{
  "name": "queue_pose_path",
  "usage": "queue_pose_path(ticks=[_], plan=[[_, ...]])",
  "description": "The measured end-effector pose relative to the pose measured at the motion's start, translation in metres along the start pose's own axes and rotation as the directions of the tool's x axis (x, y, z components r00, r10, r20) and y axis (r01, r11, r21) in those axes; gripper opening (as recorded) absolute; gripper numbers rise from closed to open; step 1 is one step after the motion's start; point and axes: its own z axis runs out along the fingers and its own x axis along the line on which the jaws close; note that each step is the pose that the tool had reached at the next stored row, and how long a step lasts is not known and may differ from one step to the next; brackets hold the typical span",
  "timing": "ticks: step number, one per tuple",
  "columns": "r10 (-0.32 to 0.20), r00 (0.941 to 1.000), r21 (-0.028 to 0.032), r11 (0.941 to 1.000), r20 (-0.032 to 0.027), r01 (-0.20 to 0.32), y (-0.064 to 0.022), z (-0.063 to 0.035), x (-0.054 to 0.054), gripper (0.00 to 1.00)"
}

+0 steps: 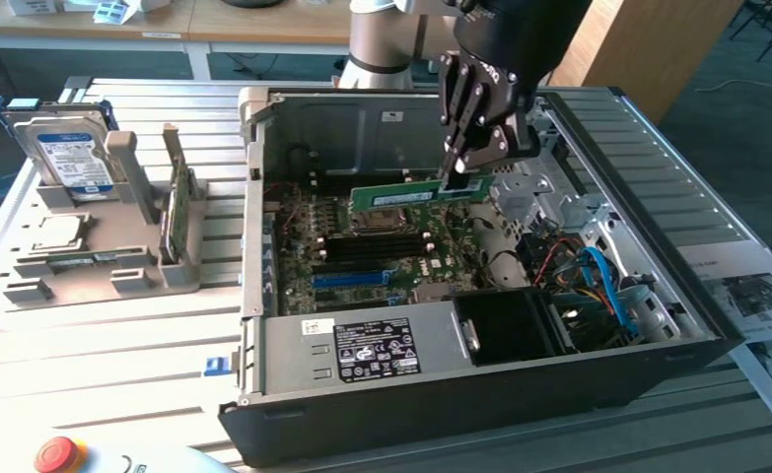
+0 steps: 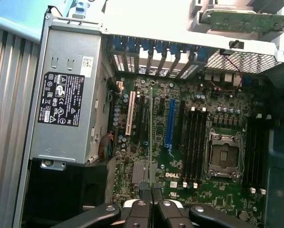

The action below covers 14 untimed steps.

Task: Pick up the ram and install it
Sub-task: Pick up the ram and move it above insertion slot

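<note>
The ram (image 1: 416,193), a thin green stick with dark chips, hangs level at about the height of the open computer case's rim, high above the motherboard (image 1: 346,256). My gripper (image 1: 458,179) is shut on the stick's end at the exterior view's right. In the wrist view the ram (image 2: 150,142) shows edge-on as a thin line running out from between my gripper's (image 2: 150,191) closed fingertips. The black memory slots (image 2: 194,142) lie beside the CPU socket (image 2: 223,154), off to one side of the stick.
A grey fixture (image 1: 97,271) at the exterior view's left holds a blue-labelled hard drive (image 1: 70,153) and a green card on edge (image 1: 175,207). The power supply (image 1: 366,347) and a black fan shroud (image 1: 518,325) fill the case's near side. A red button (image 1: 59,454) sits near the front.
</note>
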Motion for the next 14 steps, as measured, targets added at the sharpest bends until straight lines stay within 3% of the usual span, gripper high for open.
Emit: queue_pose_path(ticks=[14], plan=[[0.043, 0.9991, 0.0008, 0.9991, 0.0029, -0.043, -0.0016, 0.0008, -0.012, 0.12]])
